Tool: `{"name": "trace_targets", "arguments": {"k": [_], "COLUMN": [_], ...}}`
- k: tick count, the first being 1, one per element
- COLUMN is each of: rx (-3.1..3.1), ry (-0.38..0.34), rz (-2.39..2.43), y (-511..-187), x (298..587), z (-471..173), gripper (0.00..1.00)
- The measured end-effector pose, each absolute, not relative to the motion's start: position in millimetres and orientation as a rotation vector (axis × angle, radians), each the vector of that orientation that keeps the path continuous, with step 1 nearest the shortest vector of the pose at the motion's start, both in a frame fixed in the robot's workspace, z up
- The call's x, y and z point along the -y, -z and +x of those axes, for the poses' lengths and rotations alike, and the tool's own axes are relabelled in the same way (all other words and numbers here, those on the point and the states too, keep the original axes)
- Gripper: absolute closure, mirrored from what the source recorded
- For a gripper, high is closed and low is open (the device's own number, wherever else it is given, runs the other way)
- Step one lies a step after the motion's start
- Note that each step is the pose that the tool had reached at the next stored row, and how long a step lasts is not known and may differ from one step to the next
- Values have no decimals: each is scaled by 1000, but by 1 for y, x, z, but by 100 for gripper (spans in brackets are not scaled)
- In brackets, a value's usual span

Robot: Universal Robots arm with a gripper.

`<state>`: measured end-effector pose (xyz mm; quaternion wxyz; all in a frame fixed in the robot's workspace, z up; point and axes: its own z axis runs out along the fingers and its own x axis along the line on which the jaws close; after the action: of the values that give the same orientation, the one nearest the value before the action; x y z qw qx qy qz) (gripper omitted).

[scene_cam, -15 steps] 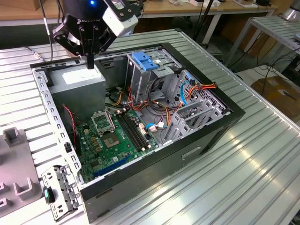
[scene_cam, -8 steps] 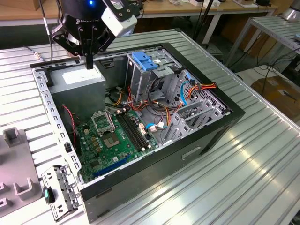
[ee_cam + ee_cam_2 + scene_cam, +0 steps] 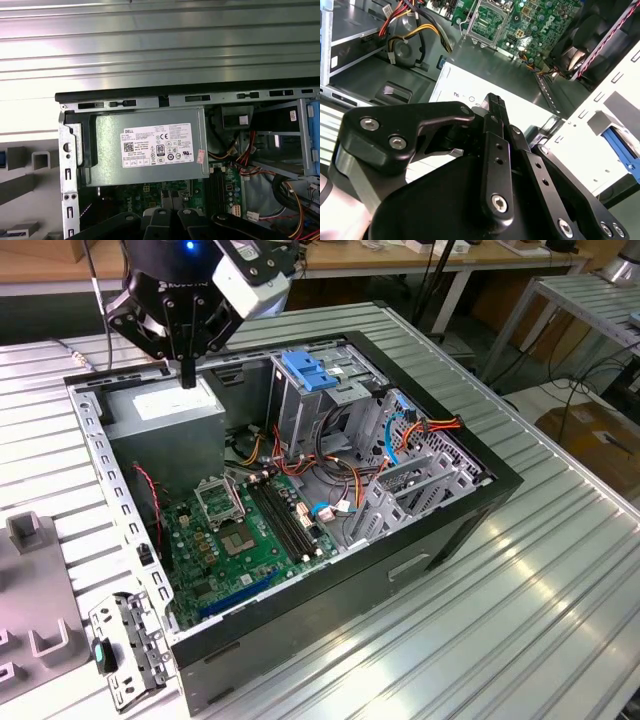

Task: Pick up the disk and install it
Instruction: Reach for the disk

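Observation:
My gripper [image 3: 187,372] hangs over the back left corner of the open computer case [image 3: 470,502], just above the grey power supply [image 3: 165,410]. Its fingers [image 3: 493,102] are pressed together with nothing between them. The power supply's white label [image 3: 158,145] lies straight below the gripper [image 3: 170,220]. The disk [image 3: 621,146] shows in part at the edge of the second wrist view, outside the case's perforated wall: a bright blue rail along a dark grey body. The gripper is well apart from it.
Inside the case lie a green motherboard [image 3: 245,535], a tall metal drive cage [image 3: 300,415] with a blue latch [image 3: 306,370], and cable bundles [image 3: 345,475]. Grey fixtures [image 3: 28,530] and a loose metal bracket [image 3: 125,650] rest on the ribbed metal table [image 3: 520,620] at the exterior view's left.

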<state>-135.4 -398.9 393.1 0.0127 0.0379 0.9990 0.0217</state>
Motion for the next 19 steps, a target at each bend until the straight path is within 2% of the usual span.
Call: {"name": "trace_targets", "arguments": {"k": [19], "rx": [-3117], "ry": [-67], "rz": [118], "y": [-393], "x": [399], "z": [-142], "gripper": [89]}}
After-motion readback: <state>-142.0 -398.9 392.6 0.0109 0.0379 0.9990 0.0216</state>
